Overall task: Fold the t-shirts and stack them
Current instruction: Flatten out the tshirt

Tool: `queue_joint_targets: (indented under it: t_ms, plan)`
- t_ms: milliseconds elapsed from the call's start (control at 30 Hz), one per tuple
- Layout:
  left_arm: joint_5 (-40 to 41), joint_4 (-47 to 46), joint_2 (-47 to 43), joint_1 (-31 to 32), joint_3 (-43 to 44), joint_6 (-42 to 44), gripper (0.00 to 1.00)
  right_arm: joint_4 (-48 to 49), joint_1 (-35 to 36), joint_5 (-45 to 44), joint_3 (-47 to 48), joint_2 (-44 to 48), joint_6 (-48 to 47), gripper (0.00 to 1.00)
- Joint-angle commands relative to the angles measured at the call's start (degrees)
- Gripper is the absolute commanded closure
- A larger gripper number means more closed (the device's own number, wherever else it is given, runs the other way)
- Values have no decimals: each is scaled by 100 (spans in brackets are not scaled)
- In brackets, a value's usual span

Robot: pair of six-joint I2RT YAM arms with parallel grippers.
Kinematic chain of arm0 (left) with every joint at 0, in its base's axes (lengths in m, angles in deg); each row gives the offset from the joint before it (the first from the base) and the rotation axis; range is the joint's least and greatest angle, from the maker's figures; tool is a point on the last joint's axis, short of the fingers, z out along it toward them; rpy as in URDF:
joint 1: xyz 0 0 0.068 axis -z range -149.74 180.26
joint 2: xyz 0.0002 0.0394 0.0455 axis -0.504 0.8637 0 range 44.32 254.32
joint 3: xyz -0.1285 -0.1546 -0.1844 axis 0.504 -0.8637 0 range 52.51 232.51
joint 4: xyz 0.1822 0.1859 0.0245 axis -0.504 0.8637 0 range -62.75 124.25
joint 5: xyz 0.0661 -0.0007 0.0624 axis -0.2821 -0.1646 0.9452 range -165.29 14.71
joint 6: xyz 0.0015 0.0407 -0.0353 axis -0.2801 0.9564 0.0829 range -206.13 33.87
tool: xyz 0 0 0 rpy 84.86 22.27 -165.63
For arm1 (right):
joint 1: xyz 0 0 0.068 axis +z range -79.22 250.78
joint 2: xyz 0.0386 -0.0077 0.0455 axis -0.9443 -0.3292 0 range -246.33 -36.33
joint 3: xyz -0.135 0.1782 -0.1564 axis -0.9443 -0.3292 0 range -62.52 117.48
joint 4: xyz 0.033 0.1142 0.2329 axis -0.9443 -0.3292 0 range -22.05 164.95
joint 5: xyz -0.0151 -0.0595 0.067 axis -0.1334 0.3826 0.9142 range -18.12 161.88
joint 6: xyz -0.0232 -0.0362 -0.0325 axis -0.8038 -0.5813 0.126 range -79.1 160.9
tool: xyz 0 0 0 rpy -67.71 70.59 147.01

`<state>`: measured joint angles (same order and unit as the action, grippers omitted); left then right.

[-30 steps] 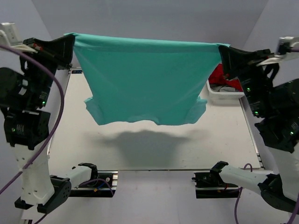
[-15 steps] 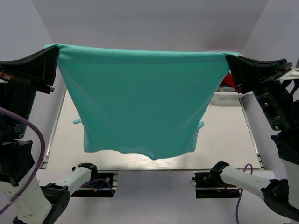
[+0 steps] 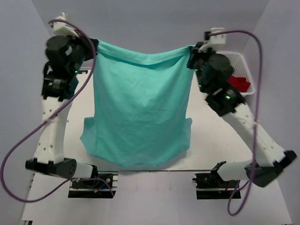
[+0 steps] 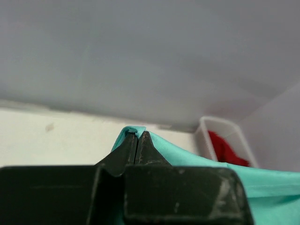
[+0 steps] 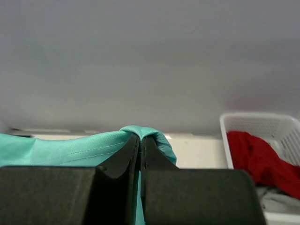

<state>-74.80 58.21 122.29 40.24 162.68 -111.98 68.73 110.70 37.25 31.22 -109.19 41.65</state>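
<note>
Now the teal-green t-shirt hangs in the air as a broad sheet over the table. It is held up by its two top corners, its upper edge sagging a little in the middle and a sleeve flaring out low on each side. Whether its bottom edge touches the table cannot be told. The left gripper is clenched on the top left corner; in the left wrist view its jaws are pressed together with a fold of teal cloth poking out above them. The right gripper pinches the top right corner in the same way, jaws tight on the cloth. The red t-shirt lies crumpled inside the white lattice basket at the table's far right, well apart from the hanging shirt.
</note>
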Motion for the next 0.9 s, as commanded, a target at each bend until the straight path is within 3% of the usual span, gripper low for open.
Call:
queue_joint_targets:
  t_ms: [0, 100, 167, 400, 600, 867]
  plan:
    - [539, -388, 217, -66, -669, 71, 100, 885, -221, -668, -206, -447, -208, 100]
    - [899, -644, 943, -66, -813, 18, 100, 903, -563, -457, -58, -1246, 46, 100]
    - [1040, -644, 1490, -118, -612, 18, 100, 649, -827, -169, 520, -2114, 214, 100]
    - [637, -784, 4188, -347, 968, 18, 100, 68, -1715, 1474, 2139, -4646, 785, 100]
    - [251, -2021, 5578, -400, 1587, 10, 100, 1041, -2233, 2390, 2808, -5993, 1077, 100]
    - [364, -3806, 7396, -453, 2641, -562, 100, 3307, -2621, 2400, 3723, -7679, 1288, 100]
